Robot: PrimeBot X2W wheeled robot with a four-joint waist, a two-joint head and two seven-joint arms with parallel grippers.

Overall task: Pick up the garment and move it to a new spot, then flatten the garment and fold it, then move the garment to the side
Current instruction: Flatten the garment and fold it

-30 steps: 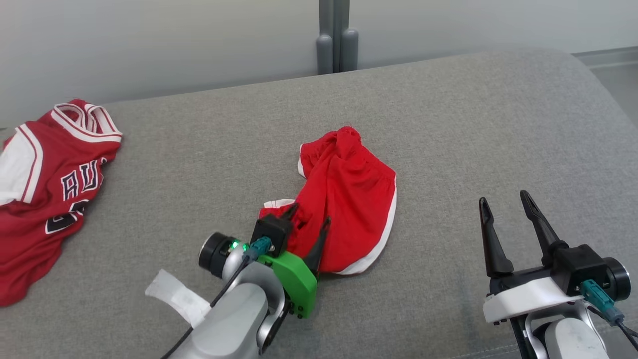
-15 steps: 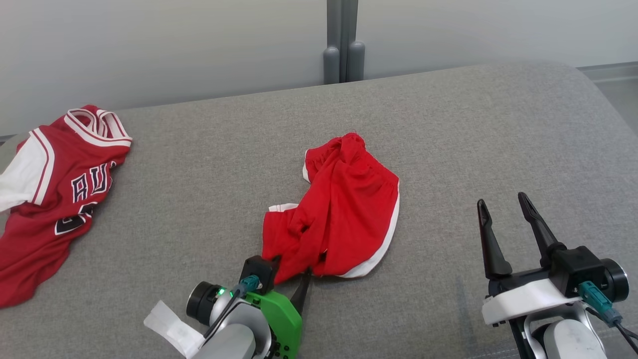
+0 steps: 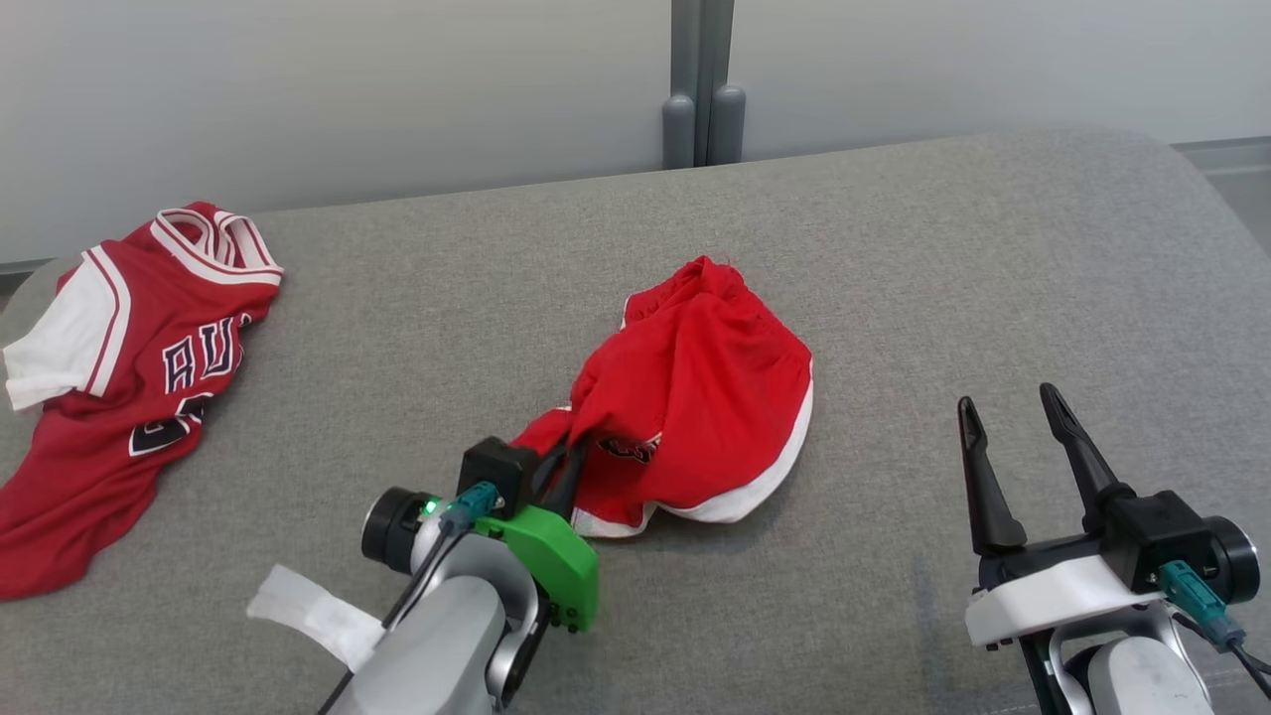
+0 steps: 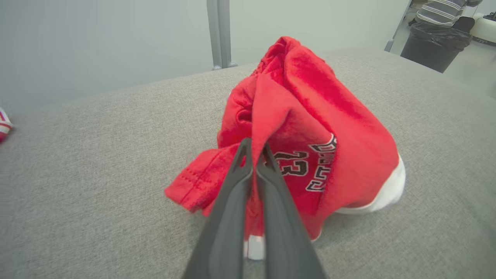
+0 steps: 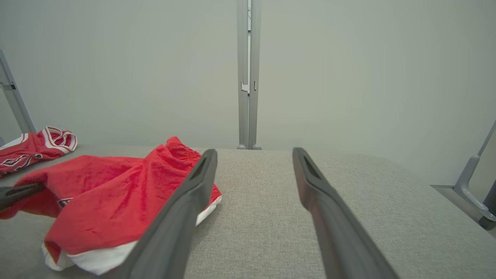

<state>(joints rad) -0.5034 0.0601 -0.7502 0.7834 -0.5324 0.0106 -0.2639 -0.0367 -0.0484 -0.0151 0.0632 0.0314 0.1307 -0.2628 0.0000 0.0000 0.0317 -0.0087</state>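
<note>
left gripper (image 3: 566, 459), frame centre: just pinched crumpled red white-trimmed fabric shorts (image 3: 705, 387), fold lifted | right gripper (image 3: 1011, 415): spread, idle | pickup begun

Matt cloth on a coarse grey weave.
Red shorts (image 3: 700, 397) at centre frame in soft, faintly sheened knit with smooth white trim; jersey (image 3: 129, 377) at left in like cloth with printed lettering. Rough, matt grey fabric over the bench (image 3: 894, 248). Dull black plastic fingers on left hand (image 3: 568, 452) and right hand (image 3: 1005, 399); smooth green plastic bracket (image 3: 546, 556) at lower left; smooth grey metal post (image 3: 703, 79) at top.
</note>
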